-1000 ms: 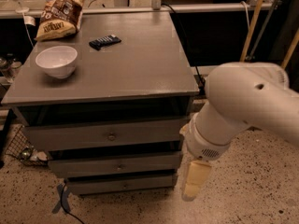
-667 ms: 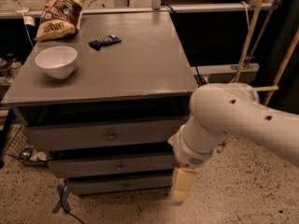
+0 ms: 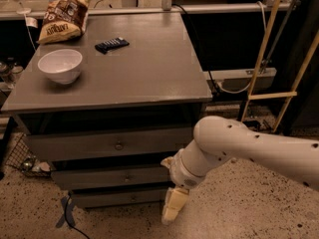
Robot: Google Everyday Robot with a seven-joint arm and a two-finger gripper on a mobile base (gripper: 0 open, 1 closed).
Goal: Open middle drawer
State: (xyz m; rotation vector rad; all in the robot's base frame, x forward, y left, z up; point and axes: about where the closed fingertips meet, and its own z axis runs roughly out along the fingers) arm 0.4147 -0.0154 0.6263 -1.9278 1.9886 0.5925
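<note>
Step in hand: approach. Middle drawer (image 3: 99,178) closed, sitting below the tabletop (image 3: 149,68), between the taller top drawer (image 3: 75,146) and the slim bottom drawer (image 3: 107,198). Claw (image 3: 172,209) hangs pointing down by the bottom drawer's right end, lower than and right of the middle drawer's knob (image 3: 127,178), not touching it. Grip state: open, empty. Next move likely: rise, shift left, level onto the knob, clamp, pull straight out.

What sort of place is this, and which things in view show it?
Probably a lab or workshop rather than a home: speckled hard floor, loose cables behind a grey drawer cabinet bearing a bowl and chip bag. The gripper hangs low by the cabinet's right front corner.
</note>
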